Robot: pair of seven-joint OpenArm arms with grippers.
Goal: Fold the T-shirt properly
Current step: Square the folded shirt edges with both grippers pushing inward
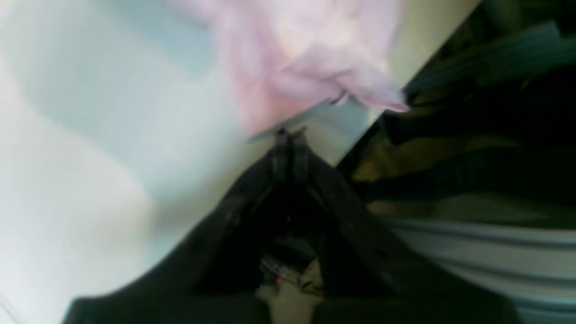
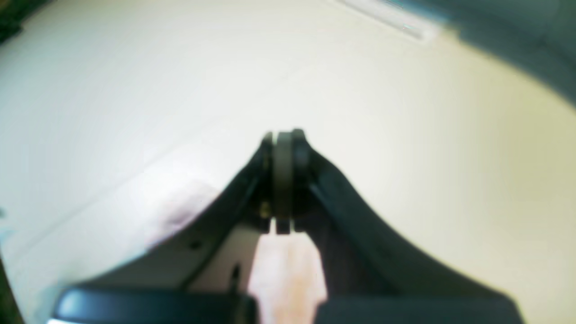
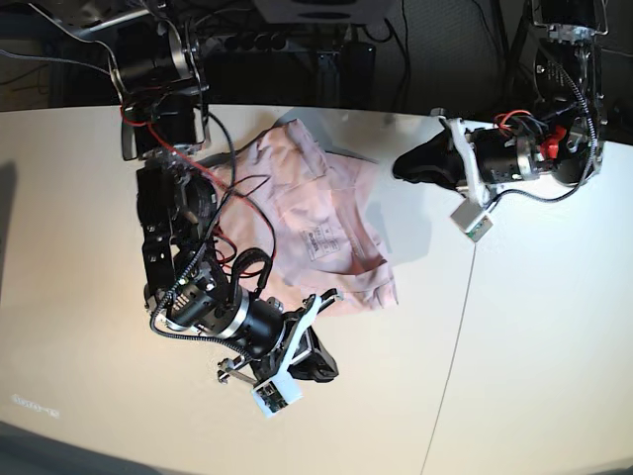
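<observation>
Shirt (image 3: 321,218): pale pink, crumpled into a rough heap on table (image 3: 534,336), upper centre of base view; white label patch with small dark print facing up near middle; lower right corner bunched into a thick fold. Left gripper (image 3: 404,166): upper right of base view, dark, jaws pressed together, hanging just beside shirt's right edge, nothing visibly pinched. Same gripper in left wrist view (image 1: 288,135): fingers closed into a narrow point, blurred pink cloth (image 1: 310,58) just beyond the tip, contact not discernible through blur; table edge running diagonally at right. Right gripper (image 3: 321,368): lower centre of base view, below shirt's bottom edge, jaws closed, apart from cloth. Same gripper in right wrist view (image 2: 283,139): fingers shut flat against each other, bare cream table (image 2: 405,157) ahead, faint pinkish patch at lower left, too blurred to identify. Red and black cables (image 3: 232,203): draped from right arm across shirt's left side. Seam in table surface running down lower right of base view.
</observation>
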